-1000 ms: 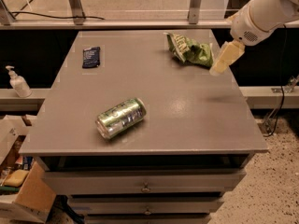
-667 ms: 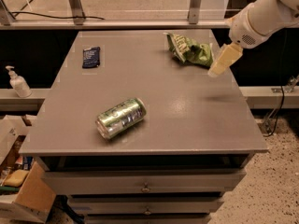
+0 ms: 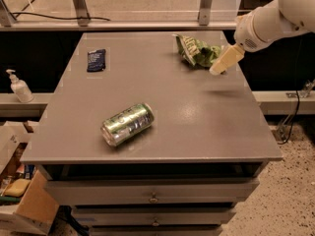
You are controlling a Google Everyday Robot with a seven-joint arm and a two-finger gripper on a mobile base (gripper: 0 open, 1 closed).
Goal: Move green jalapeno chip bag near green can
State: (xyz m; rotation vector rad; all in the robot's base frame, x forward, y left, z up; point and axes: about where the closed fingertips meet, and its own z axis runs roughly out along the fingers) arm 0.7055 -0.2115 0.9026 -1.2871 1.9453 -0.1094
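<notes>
Grey tabletop point(image 3: 197, 127) bears the green can point(image 3: 127, 124), lying on its side; well beyond the can, to its right, sits the crumpled green jalapeno chip bag point(image 3: 197, 51); the gripper point(image 3: 225, 60) hangs farther right of the can, just beside the bag; whether it is open or closed I cannot tell; a dark blue packet point(image 3: 96, 60) lies beyond the can, leftward.

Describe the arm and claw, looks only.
The arm is a thick, smooth white tube with rounded joints; no cables or markings show. The claw, at the far right edge of the table beside the green jalapeno chip bag, is a pale cream, tapering wedge.
</notes>
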